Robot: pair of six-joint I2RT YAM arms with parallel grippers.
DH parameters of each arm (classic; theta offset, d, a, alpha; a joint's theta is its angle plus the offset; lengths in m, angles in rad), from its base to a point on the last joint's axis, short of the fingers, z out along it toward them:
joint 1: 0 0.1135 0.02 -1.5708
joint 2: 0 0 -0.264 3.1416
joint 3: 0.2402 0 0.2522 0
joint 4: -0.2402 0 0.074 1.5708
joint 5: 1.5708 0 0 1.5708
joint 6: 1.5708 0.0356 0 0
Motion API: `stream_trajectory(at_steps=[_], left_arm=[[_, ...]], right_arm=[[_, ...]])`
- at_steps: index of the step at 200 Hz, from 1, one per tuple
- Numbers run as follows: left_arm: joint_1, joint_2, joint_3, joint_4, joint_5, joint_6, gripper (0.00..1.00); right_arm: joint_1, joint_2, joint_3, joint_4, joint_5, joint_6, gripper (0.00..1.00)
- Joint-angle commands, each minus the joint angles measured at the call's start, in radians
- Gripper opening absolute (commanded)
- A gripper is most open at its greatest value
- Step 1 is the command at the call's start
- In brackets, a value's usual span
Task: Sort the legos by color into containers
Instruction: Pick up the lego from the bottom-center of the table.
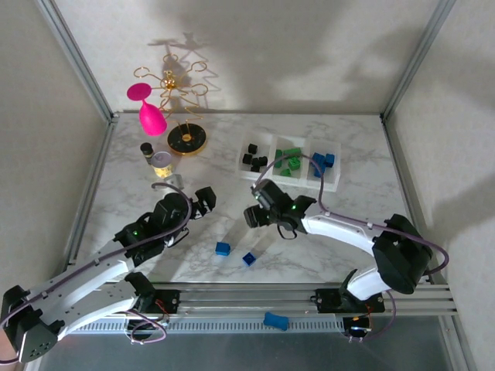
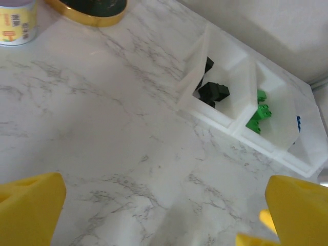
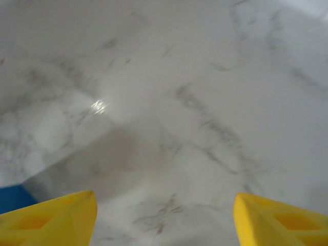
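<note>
— Right end effector [image 3: 165, 200] hangs over the desk [image 3: 205, 77], fingers spread, empty. Why?
— Probably lining up on the blue lego [image 1: 223, 248] nearby; its colour's compartment waits in the tray [image 1: 332, 185].

text: none legible | jar [image 2: 15, 23] label: print unreadable

white arms [image 1: 93, 274] with black joints, looping grey-purple cables — yellow fingers [image 3: 48, 220], green indicator lights

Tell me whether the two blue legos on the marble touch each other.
Apart. The top view shows the left lego and the right lego with bare marble between them.
</note>
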State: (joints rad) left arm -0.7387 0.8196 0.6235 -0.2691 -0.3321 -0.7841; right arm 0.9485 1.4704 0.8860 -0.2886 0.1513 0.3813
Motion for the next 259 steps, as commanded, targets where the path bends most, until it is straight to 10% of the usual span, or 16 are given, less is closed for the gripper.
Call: stream_trajectory(at_steps=[1,153,259], left_arm=[[-0.001,-0.046,-0.022,-0.089,-0.072,-0.055,1.00],[0.008,-0.175,-0.047,-0.211,-0.136,-0.116,1.00],[0.015,-0.166,-0.054,-0.187,-0.133,-0.106,0.99]], right_arm=[[0.050,0.001,-0.035,0.084,-0.036,-0.001,0.73],[0.252,0.257,0.046,0.261,-0.139,-0.180,0.79],[0.253,0.350,0.105,0.249,-0.111,-0.199,0.55]])
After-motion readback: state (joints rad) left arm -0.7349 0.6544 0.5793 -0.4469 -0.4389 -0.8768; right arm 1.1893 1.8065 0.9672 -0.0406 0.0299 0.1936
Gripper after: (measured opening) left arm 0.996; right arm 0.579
